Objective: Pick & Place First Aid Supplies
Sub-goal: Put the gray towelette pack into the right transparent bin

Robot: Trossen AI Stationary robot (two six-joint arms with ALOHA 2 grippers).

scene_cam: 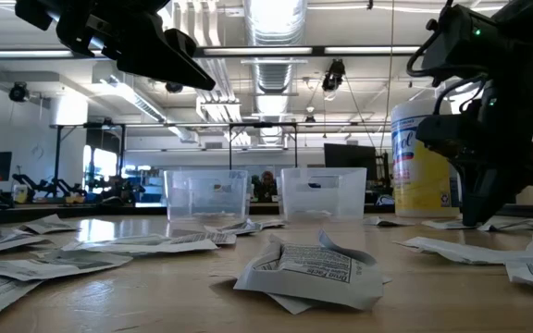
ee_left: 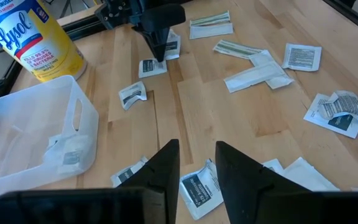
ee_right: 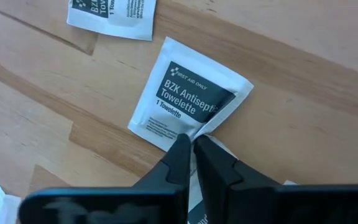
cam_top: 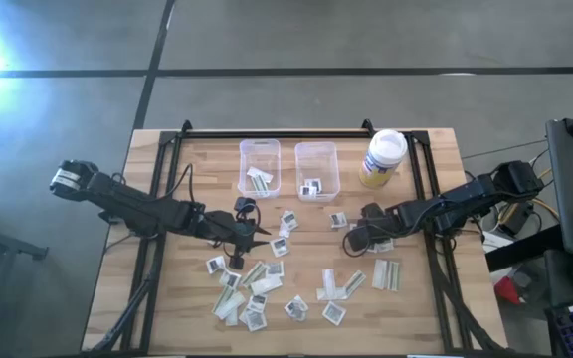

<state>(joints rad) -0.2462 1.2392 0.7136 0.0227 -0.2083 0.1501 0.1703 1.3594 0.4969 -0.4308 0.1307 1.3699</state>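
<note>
The right gripper is down on the tabletop, right of centre, its fingers pinched together at the corner of a square white antiseptic towelette packet — whether the packet is caught, I cannot tell. The left gripper hovers left of centre with fingers apart, holding nothing. First aid packets lie scattered across the near tabletop; a few sit in two clear bins at the far side, beside a yellow jar.

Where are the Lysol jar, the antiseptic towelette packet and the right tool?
Lysol jar (ee_left: 33, 43), left wrist view, on its blue and yellow label.
Antiseptic towelette packet (ee_right: 188, 93), right wrist view, on its dark printed panel.
Right tool (ee_right: 191, 144), right wrist view, between its fingertips.
</note>
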